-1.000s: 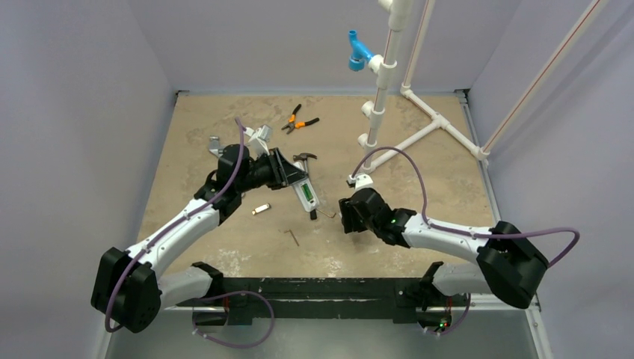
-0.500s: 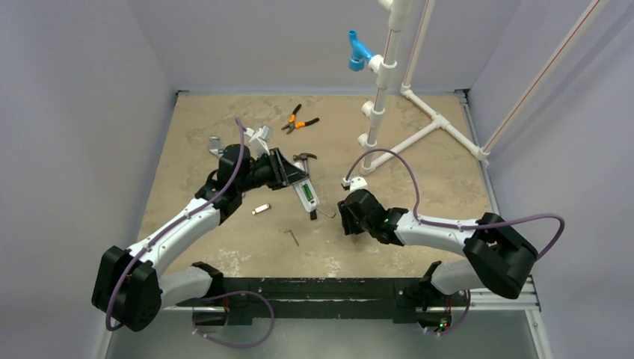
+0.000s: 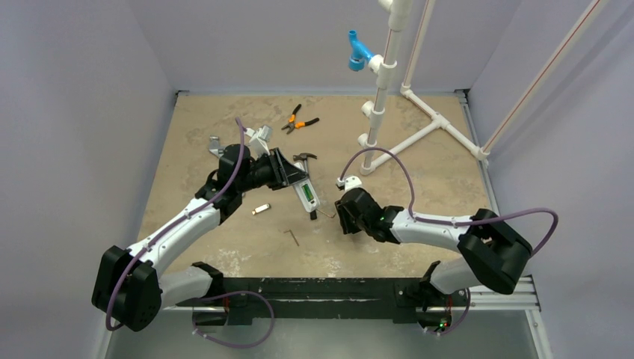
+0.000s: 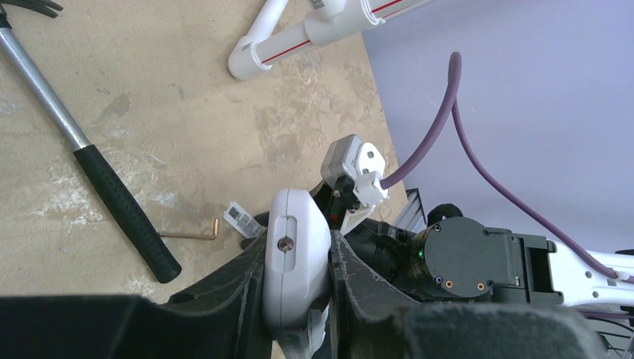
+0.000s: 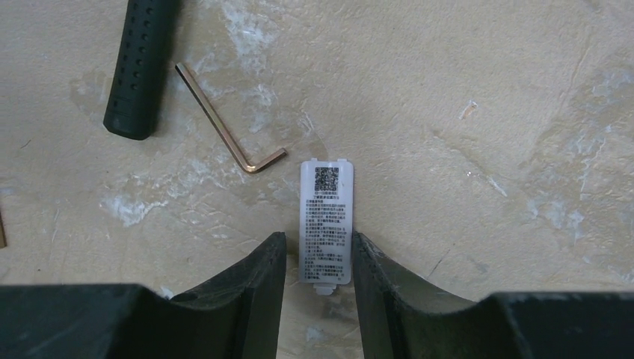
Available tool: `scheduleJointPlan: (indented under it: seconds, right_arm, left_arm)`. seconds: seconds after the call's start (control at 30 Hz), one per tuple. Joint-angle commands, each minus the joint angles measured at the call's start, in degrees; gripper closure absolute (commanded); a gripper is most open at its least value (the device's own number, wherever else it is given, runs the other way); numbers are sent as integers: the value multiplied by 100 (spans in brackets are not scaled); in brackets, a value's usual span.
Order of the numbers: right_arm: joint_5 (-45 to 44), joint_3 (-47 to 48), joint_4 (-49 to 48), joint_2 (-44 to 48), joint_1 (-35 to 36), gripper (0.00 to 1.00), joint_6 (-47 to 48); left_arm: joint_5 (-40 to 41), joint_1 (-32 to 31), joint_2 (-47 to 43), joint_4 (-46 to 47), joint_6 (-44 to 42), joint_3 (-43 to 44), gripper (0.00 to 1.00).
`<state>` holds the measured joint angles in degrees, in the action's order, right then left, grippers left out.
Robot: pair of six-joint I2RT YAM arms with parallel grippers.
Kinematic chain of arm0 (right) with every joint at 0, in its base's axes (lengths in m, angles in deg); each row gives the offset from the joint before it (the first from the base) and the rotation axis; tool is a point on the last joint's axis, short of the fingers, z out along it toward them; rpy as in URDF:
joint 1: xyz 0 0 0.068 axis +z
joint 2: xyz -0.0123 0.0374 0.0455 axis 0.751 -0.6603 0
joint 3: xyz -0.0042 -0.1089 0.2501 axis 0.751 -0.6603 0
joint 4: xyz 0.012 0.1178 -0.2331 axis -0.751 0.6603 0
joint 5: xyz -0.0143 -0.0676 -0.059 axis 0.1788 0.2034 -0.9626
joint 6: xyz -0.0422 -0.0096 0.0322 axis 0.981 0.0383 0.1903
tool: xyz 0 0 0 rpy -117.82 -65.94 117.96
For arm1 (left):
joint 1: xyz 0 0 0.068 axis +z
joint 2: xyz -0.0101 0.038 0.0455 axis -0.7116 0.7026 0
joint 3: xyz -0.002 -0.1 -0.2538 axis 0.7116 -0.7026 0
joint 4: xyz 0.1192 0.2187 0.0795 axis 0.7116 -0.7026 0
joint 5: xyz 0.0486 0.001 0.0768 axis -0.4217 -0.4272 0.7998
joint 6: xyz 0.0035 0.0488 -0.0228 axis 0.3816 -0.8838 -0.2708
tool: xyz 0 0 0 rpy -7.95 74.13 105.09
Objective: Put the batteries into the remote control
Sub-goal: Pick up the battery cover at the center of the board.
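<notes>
1. Right gripper (image 5: 319,239) is lowered to the table (image 5: 486,112), jaws partly open and set astride a white battery cover (image 5: 326,217); one finger (image 5: 377,273) is at the cover's edge and a thin gap is seen at the other, so no grip is made
2. Cover is laid flat, printed label up, just beside a copper hex key (image 5: 224,123); the black grip of the hammer (image 5: 138,67) ends close to that key
3. Left gripper (image 4: 299,250) is closed on the remote control (image 4: 293,280), fingers clamped on its front and back faces
4. Remote is held at mid-table, just left of the right gripper, one end pointed toward it
5. Remote's back is turned up to the top camera; green batteries (image 3: 305,197) are seen in the open compartment, but their count cannot be told
6. Hammer is laid head far, handle near, partly covered by the remote in the top view
7. A dark hex key (image 3: 293,236) and a silver clip (image 3: 260,209) are seen near-left of the remote, orange pliers (image 3: 299,120) far, and a white pipe frame (image 3: 422,112) far right
</notes>
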<state>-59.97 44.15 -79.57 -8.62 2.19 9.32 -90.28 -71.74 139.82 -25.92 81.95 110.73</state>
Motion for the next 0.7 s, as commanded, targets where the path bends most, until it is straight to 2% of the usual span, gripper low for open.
scheduleJointPlan:
  seconds: [0.0,0.67]
  right_arm:
    - [20,262,78,-76,71,64,161]
    - [-139,623,638,-533,225,65,298]
  left_arm:
    - [-109,32,-28,337,70,45,100]
    - [-156,31,-9,327,67,72,100]
